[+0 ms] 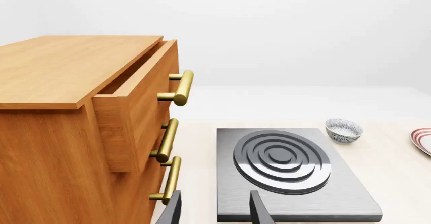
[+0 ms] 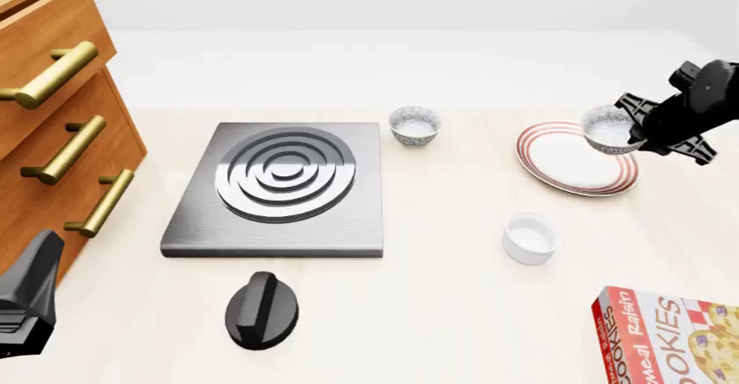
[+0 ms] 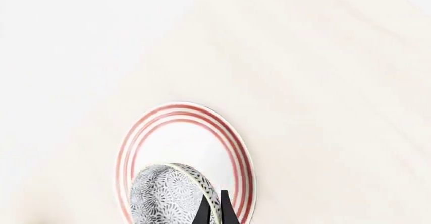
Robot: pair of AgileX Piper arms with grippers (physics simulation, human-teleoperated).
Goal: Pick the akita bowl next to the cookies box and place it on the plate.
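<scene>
pale wooden table (image 2: pixel 462 315), white backdrop, and the action is all happening over on the right side. the right claw (image 2: pixel 629 133) is carrying the speckled bowl (image 2: pixel 608 130) and it is hanging above the ringed plate (image 2: pixel 555 169), over the plate's far right part as the front view shows it. so the pick looks done, and what is left is the lowering and the letting go (the bowl is looking lifted rather than resting, though the gap is hard to judge). in the right wrist view the fingers (image 3: pixel 224 211) are pinching the bowl's rim, one inside the wall and one outside, with the bowl tipped so its patterned inside is facing the camera and the plate lying right beneath it. the cookies box (image 2: pixel 670 336) is sitting well apart at the near right corner. the twin bowl (image 2: pixel 414 125) is standing by the hob (image 2: pixel 277 189), not the one wanted. the left claw (image 1: pixel 215 211) is idling with its jaws apart near the drawers (image 1: pixel 81 113), gripping nothing.
</scene>
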